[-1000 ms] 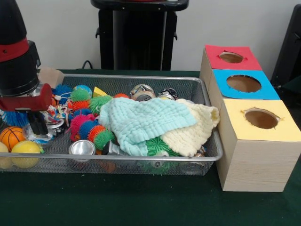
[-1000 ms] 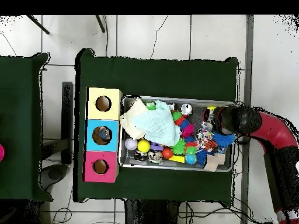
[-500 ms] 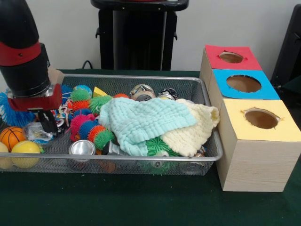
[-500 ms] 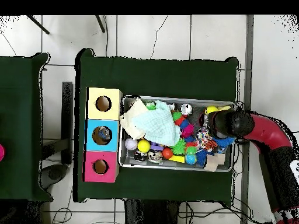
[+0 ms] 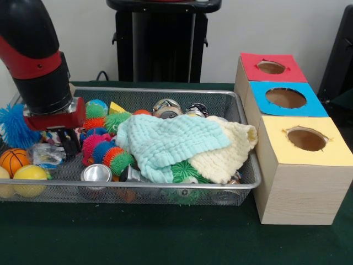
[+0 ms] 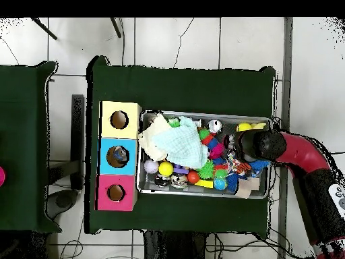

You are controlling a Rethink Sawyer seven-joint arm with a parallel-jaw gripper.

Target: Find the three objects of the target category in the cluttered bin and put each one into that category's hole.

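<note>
The wire-mesh bin [image 5: 165, 185] lies on the green table, full of toys and cloths; it also shows in the overhead view [image 6: 202, 113]. The blue-topped hole [image 5: 285, 97] is in the middle box of three to the bin's right, and shows in the overhead view [image 6: 117, 156]. My gripper [image 5: 69, 148] hangs from the red and black arm, low in the bin's left part among spiky balls, next to a clear plastic packet [image 5: 47, 154]. In the overhead view the gripper [image 6: 236, 150] is over the bin's right part. Its jaws are closed.
A mint cloth [image 5: 165, 141] and a cream cloth [image 5: 226, 157] cover the bin's middle and right. An orange ball [image 5: 12, 160], a yellow ball [image 5: 30, 174] and a silver can [image 5: 95, 173] lie at the front left. Red-topped [image 5: 271, 67] and yellow-topped [image 5: 306, 139] holes flank the blue one.
The arm has moved along the bin toward its middle, rightward in the front view and leftward in the overhead view. The blue spiky ball at the left end now shows.
</note>
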